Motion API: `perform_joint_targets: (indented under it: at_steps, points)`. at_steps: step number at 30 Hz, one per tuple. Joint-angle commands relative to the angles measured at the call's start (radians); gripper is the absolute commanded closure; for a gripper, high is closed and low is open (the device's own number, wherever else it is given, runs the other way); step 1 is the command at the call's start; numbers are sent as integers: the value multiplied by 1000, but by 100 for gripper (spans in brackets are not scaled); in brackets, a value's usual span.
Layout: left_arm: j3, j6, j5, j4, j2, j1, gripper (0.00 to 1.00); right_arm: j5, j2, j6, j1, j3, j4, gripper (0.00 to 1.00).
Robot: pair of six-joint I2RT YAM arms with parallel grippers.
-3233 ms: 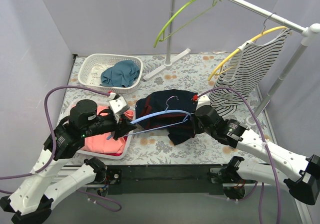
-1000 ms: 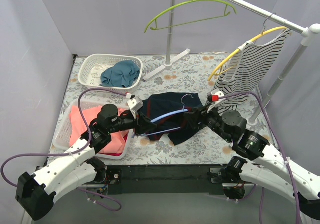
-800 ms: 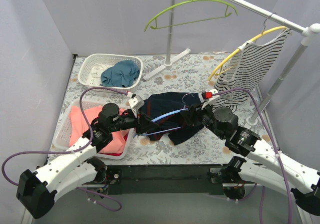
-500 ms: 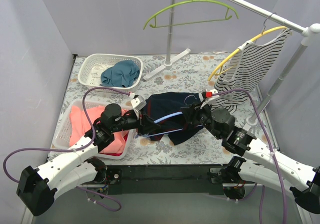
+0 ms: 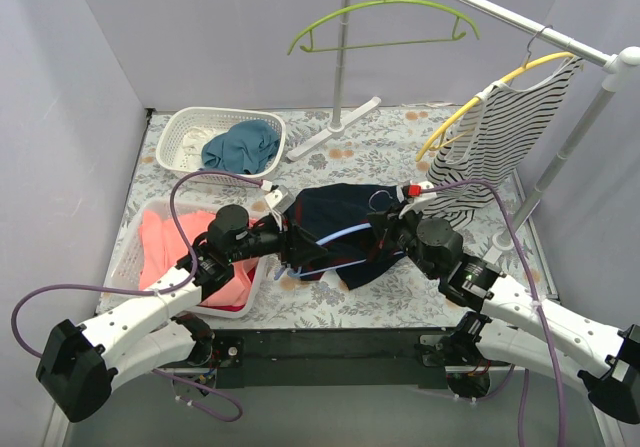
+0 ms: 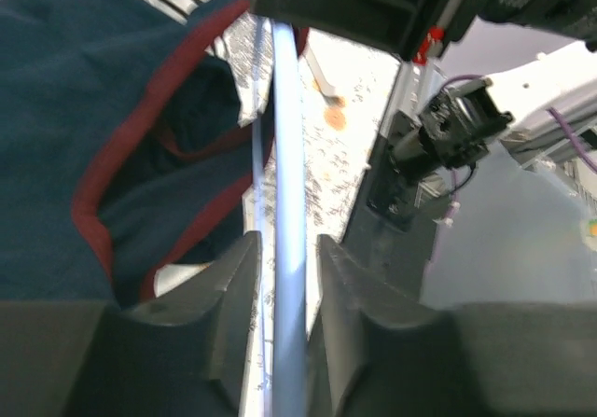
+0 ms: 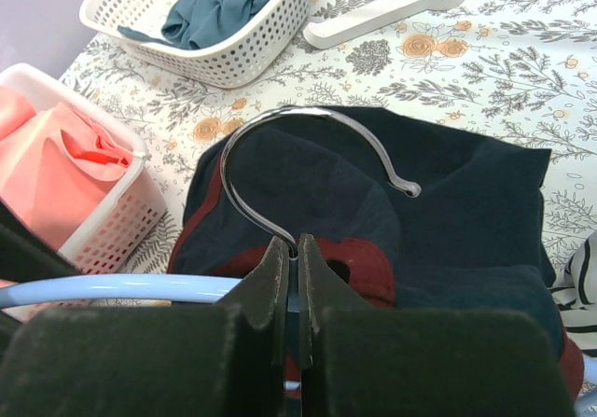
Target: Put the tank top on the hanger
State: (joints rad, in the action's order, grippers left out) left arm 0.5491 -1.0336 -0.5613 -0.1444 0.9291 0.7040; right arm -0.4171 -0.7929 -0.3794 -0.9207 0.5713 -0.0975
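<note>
The navy tank top with dark red trim lies crumpled on the flowered table; it also shows in the left wrist view and the right wrist view. The light-blue hanger is held partly inside it. My right gripper is shut on the neck of the hanger's metal hook. My left gripper straddles the hanger's blue bar, with a thin gap showing on each side of the bar. The hanger's left end lies by the tank top's red-trimmed opening.
A white basket with a teal garment stands at the back left. A white bin with the coral-pink garment is at the left. On the rail hang the lime-green hanger and the yellow hanger with the striped top.
My left gripper has slid right along the hanger bar toward the tank top. My right arm has moved up with the hook. The green hanger has swung round on the rail.
</note>
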Motion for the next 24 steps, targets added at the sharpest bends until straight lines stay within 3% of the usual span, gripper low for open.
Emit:
perform_joint_targets:
  at_steps: [1, 4, 8, 11, 16, 24]
  points:
    - [23, -43, 57, -49, -1, 0, 52, -6, 6, 28, -7, -24, -59, 99]
    - [52, -54, 72, -11, 2, 0, 36, -9, 14, 39, -7, -42, -61, 99]
    - [83, -98, 184, 58, -24, 0, 26, -2, 35, 51, -7, -62, -59, 99]
    - [109, -152, 365, 167, -56, 0, 26, 11, 47, 59, -7, -74, -59, 99]
    - [127, -252, 526, 342, -52, 0, 37, 29, 53, 66, -7, -85, -61, 99]
    - [66, -279, 446, 382, 48, 0, 65, 23, 98, 73, -7, -122, -62, 99]
